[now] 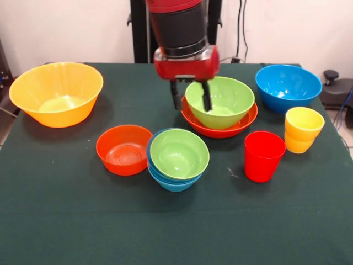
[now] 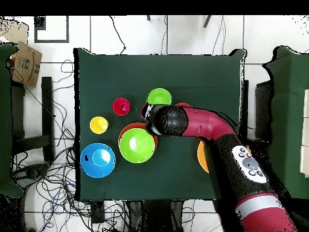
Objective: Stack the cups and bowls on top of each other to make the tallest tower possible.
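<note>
My gripper is open and hovers clear of the left rim of a green bowl. Both fingers are in the air, outside the bowl. That green bowl is nested in a wide red-orange bowl. A second green bowl sits in a blue bowl nearer the front. A small red-orange bowl stands alone beside it. The red cup and the yellow cup stand upright at the right.
A large orange-yellow bowl stands at the far left, and a blue bowl at the far right. In the overhead view the arm crosses the table and hides most of the large bowl.
</note>
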Tool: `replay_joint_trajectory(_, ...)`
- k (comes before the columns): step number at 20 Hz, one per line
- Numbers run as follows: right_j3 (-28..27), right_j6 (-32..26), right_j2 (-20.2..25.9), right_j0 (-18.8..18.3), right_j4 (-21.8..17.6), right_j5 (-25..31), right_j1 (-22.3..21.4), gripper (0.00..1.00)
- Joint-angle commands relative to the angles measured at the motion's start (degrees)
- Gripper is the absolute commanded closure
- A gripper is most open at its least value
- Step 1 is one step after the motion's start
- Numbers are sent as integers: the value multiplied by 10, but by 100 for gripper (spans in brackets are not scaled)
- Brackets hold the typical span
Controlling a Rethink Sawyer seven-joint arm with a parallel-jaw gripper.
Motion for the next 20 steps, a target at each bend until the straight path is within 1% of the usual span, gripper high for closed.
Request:
replay_joint_trajectory(1, 82, 85, -47, 61, -23, -17, -39, 0)
replay_joint_trajectory(5, 109, 96, -76, 84, -18, -11, -53, 0)
replay_joint_trajectory(8, 115, 94, -92, 95, -21, -20, -51, 0)
replay_joint_trajectory(12, 119, 73, -106, 103, -30, -20, -48, 0)
replay_joint_trajectory(14, 120, 40, -104, 103, -45, -7, -44, 0)
replay_joint_trajectory(16, 130, 41, -116, 110, -55, -21, -39, 0)
replay_joint_trajectory(17, 135, 52, -126, 118, -61, -40, -33, 0)
replay_joint_trajectory(20, 141, 58, -137, 125, -68, -65, -24, 0)
